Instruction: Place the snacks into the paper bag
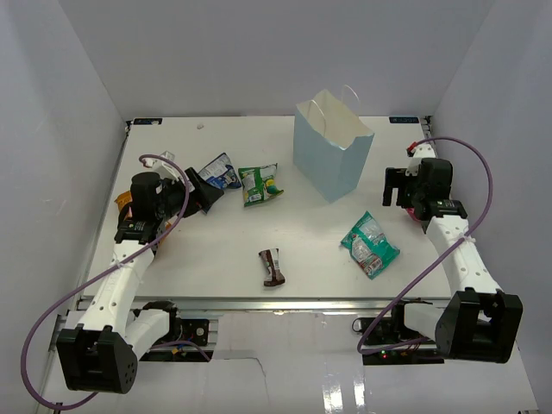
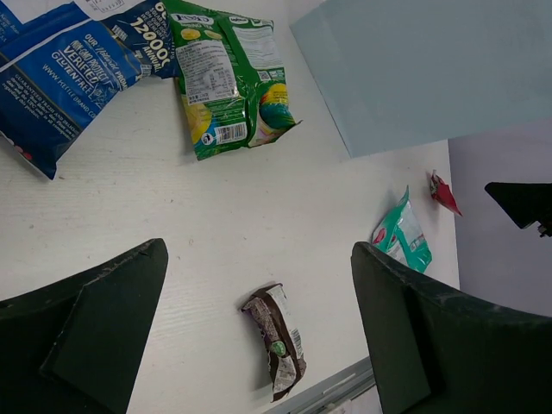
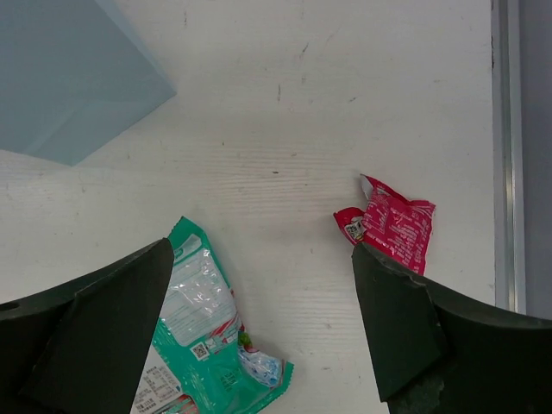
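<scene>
Barely visible behind the left arm [image 1: 128,263], an orange packet [image 1: 122,203]

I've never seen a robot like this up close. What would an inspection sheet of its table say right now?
Surface: white table, faint scuffs.
Job's things: paper bag upright, top open. Outside it, lying flat: blue-and-white packet, green-and-white packet, teal packet, brown bar, red packet. The orange bag is mostly hidden at the left edge.
Clutter: one tiny pinkish speck near the far edge.
Grippers: left gripper open, empty; right gripper open, empty.
Cables: purple left cable and right cable loop loosely.
Surroundings: white walls on three sides; metal rail along the near edge.
</scene>
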Robot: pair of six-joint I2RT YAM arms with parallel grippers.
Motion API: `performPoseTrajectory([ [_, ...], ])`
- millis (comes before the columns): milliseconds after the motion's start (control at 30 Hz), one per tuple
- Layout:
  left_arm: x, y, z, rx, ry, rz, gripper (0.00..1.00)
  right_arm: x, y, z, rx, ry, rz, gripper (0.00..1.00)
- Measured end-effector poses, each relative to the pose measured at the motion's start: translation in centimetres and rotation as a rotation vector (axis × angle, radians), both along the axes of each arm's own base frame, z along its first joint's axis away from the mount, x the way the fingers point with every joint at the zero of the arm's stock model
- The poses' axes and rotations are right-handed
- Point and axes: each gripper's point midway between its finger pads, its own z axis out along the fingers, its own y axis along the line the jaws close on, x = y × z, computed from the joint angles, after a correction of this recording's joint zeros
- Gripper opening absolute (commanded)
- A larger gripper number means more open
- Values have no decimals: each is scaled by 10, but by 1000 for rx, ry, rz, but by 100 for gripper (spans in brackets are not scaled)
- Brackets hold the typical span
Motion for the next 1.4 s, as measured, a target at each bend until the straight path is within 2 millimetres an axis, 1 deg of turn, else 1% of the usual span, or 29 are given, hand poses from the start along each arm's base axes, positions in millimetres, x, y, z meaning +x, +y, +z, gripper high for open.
performPoseTrajectory([
  [67,-1,0,-1,-1,3,-2,98,-1,5,-1,-7,5,55,90],
  [167,-2,-1,-2,-5,7,-7,98,-10,22,-7,-37,39,243,90],
  [300,-6,-4,-7,-21,26,-21,98,-31,43,-25,-75,120,503,90],
  [400,-9,-7,-13,-38,49,-32,98,-47,51,-42,-73,198,622,90],
  [500,-13,-10,-22,-56,84,-41,98,-59,55,-58,-50,269,689,90],
  [633,-19,-16,-36,-76,141,-54,98,-68,56,-77,-13,347,729,91],
  [767,-27,-28,-45,-81,178,-88,98,-78,57,-105,34,457,772,99],
  [833,-32,-35,-48,-80,194,-110,98,-81,57,-120,53,513,785,99],
  [867,-34,-38,-50,-79,200,-120,98,-81,57,-124,59,530,789,93],
  [900,-35,-42,-51,-78,208,-130,98,-80,57,-129,65,546,791,92],
  [933,-36,-45,-53,-76,214,-138,98,-80,56,-133,71,557,792,87],
  [1000,-39,-49,-55,-74,220,-148,98,-79,57,-134,78,558,793,79],
  [1033,-40,-50,-55,-73,223,-151,98,-79,58,-134,80,555,795,68],
  [1100,-40,-51,-57,-71,226,-151,98,-78,59,-134,87,550,797,57],
  [1133,-41,-52,-58,-69,229,-153,98,-78,60,-134,90,548,798,47],
  [1200,-43,-54,-62,-65,240,-155,98,-79,62,-135,102,544,802,38],
  [1233,-44,-55,-65,-64,248,-157,98,-80,63,-135,111,540,805,31],
  [1333,-49,-60,-71,-58,271,-171,98,-82,64,-130,122,507,809,22],
  [1400,-51,-62,-76,-54,286,-178,98,-84,64,-125,122,477,818,20],
])
